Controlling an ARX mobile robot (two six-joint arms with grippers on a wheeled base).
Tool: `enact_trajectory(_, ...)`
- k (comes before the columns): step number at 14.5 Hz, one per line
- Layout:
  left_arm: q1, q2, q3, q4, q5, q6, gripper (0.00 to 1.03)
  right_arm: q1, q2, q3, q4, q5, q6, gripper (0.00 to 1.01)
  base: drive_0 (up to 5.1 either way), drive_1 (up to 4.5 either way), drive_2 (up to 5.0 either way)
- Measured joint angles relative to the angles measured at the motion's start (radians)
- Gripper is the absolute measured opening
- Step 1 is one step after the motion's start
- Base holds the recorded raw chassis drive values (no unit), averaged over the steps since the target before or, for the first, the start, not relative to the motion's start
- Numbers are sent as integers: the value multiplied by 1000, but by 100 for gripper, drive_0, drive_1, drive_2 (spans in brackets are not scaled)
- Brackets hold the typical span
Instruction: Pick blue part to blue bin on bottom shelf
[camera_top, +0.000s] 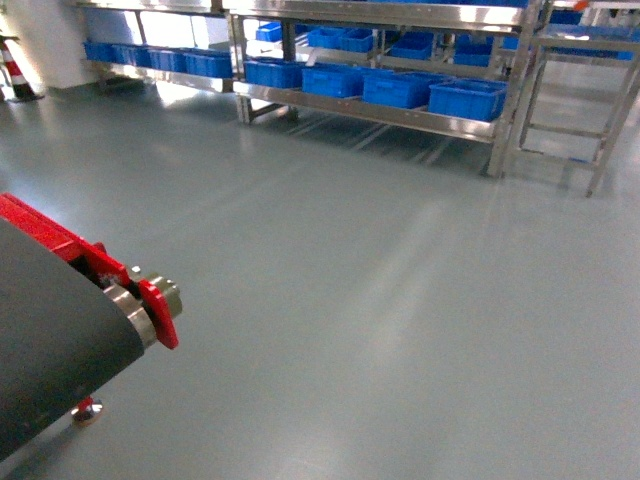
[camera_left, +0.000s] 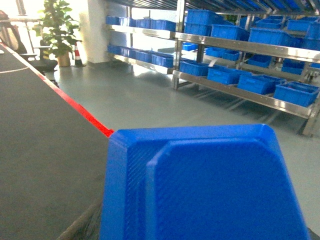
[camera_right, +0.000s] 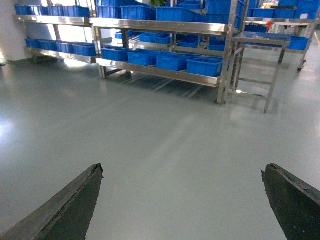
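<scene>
Clearly the blue part (camera_left: 205, 185) fills the left wrist view right at the left tool, though its grip stays hidden. Ahead, the right tool (camera_right: 182, 200) gapes released; the bottom shelf (camera_right: 165, 72) stands well apart.

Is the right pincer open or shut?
Open. The right pincer has its two dark fingers far apart, with only bare floor between them.

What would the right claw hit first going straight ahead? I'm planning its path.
Probably nothing near: the open right claw faces bare floor, then the far bins on the bottom shelf. Depth is unclear.
</scene>
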Motion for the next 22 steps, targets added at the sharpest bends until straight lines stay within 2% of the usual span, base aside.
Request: enact_trajectory(22, 0, 0, 0, 0, 0, 0, 44, 0, 0, 0, 0, 0, 0, 98, -159, -159, -159)
